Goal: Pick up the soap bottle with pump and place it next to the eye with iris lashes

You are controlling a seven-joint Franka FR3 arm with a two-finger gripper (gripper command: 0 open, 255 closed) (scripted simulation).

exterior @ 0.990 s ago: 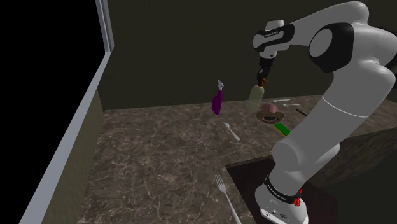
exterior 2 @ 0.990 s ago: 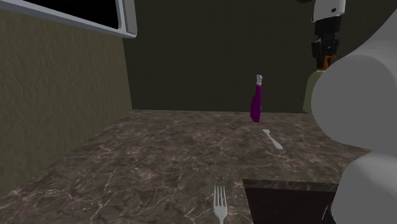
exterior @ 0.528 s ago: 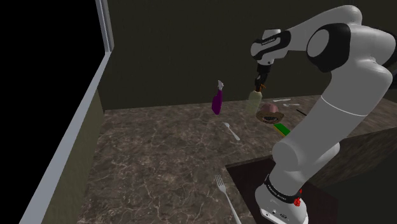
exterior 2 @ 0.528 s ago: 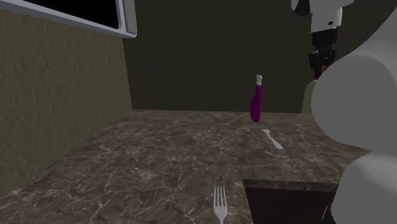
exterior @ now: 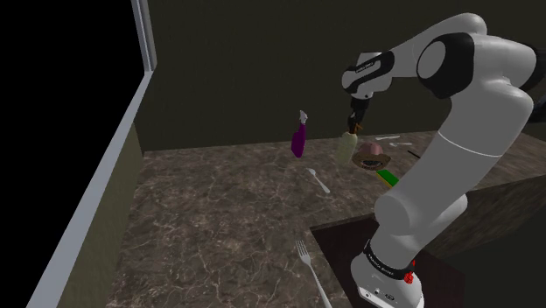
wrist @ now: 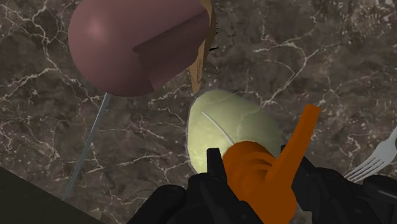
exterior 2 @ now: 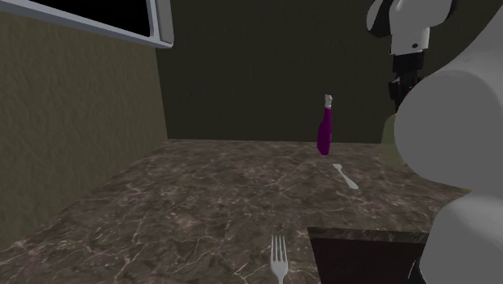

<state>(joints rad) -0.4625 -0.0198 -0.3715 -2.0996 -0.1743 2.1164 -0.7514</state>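
Dark marbled counter (exterior 2: 201, 218). Purple bottle (exterior 2: 325, 133), upright, far side. Fork (exterior 2: 347, 176) just right of it, nearer. Fork (exterior 2: 279, 260), near edge. White arm (exterior 2: 451, 137), right. Black gripper (exterior 2: 400, 90) above pale green soap bottle (exterior 2: 388, 137), which is mostly hidden.

I see a dark brown marble counter (exterior: 219, 219) veined in white, running back to a plain, dull olive wall (exterior: 245, 79). Along the shoulder view's left, a pale grey window frame (exterior: 144, 39) borders a black area (exterior: 61, 87). The light is dim all over.
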